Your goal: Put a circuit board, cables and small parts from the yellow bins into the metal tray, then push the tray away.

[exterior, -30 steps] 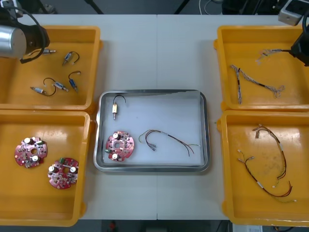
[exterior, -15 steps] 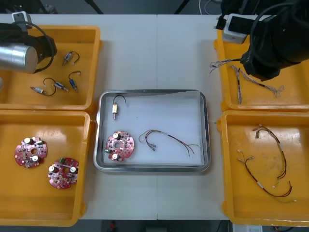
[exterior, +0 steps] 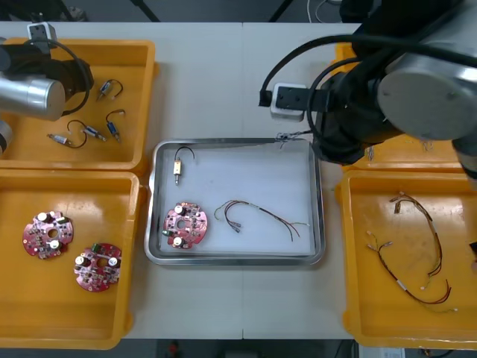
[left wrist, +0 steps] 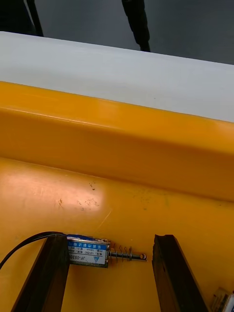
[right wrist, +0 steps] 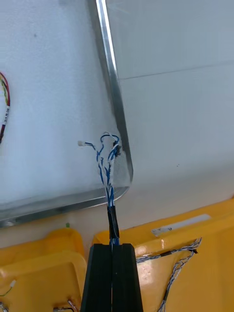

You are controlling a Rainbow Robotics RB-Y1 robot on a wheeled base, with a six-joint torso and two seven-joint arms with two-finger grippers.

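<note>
Right gripper [right wrist: 112, 246] pinches a twisted cable [right wrist: 108, 165] over the tray [right wrist: 114, 97]'s far right corner. Left gripper [left wrist: 109, 239] gapes astride a small metal part [left wrist: 87, 251]

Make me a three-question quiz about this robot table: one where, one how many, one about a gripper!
1. Where does the blue and white cable hang from the right gripper? A over a corner of the metal tray; B over a left bin; C under the table.
2. How many circuit boards lie in the near left yellow bin? A one; B two; C five.
3. How do the fingers of the left gripper stand? A shut together; B open, a small metal part between them; C clamped on a board.
Answers: A, its end dangles at the tray's corner. B, two red boards lie there. B, the fingers stand apart beside the part.
</note>
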